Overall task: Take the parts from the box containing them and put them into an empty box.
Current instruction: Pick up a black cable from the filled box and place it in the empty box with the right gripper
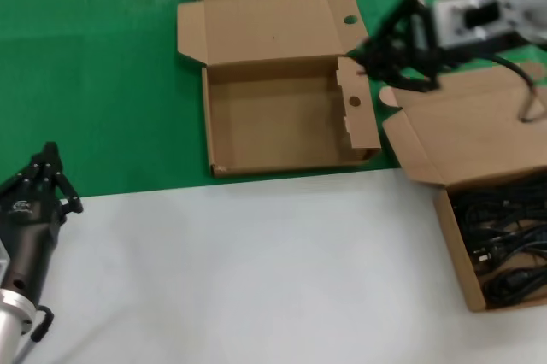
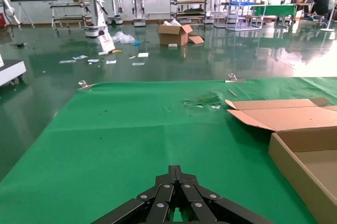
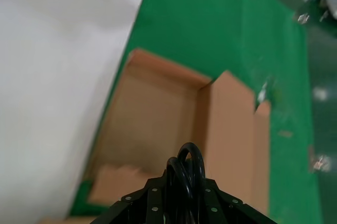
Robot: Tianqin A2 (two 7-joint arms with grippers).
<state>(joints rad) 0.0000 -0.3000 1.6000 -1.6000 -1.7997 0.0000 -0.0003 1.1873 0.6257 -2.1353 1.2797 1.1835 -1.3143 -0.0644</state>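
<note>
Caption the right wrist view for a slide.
Right gripper shut on a black cable bundle, above the empty box on the green mat.

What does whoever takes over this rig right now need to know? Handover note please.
Right gripper: jaws shut on a cable bundle, above the right edge of the empty box.
Left gripper: parked at near left, jaws closed, holding nothing.
Source box: far right, lid open, more cable bundles inside.
Done: one bundle lifted out; none in the empty box yet.
Left: drop this bundle in, then move the rest.
</note>
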